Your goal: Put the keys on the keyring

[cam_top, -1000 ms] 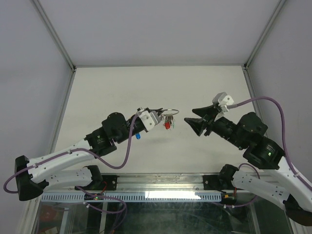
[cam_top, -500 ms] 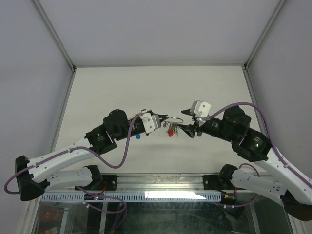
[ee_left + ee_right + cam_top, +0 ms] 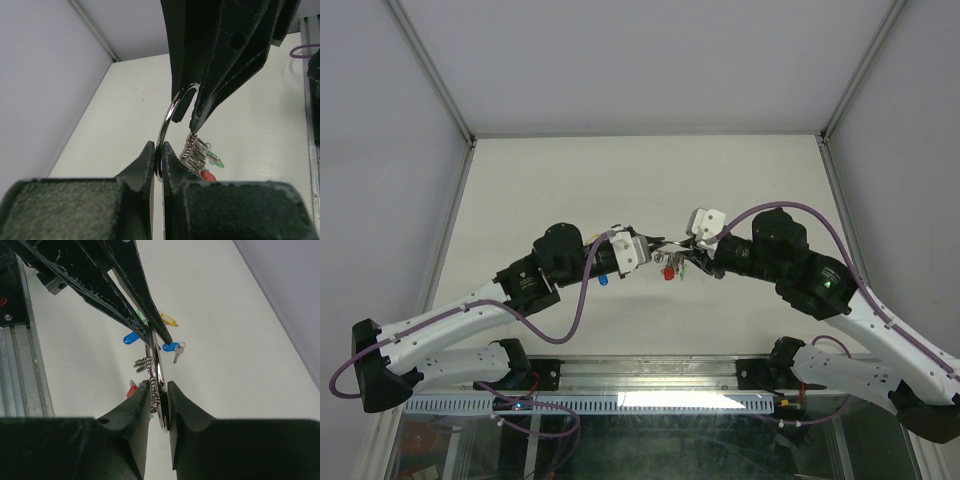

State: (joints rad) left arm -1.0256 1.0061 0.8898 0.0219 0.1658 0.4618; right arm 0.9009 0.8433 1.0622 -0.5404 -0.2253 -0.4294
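Starting at your near edge, both arms lean inward and meet above the middle of the desk. Your left end effector is clamped together on the lower arc of the keyring, holding the ring edge-on in the air above the desk. A bunch of keys hangs from the ring just beside those fingers. A green cap and a red cap show at its low end.

Just past that, your right end effector faces it from the opposite side and straddles the ring's other arc. Its fingers stand slightly apart with the wire between them, and you cannot tell whether either pad presses on the wire.

Below and beyond the ring, loose keys lie flat on the desk, well apart from both end effectors. Among them are a blue tag and a yellow tag. A sliver of green shows beside the yellow one, half hidden behind the left fingers. Farther still, the desk runs to the grey back wall.
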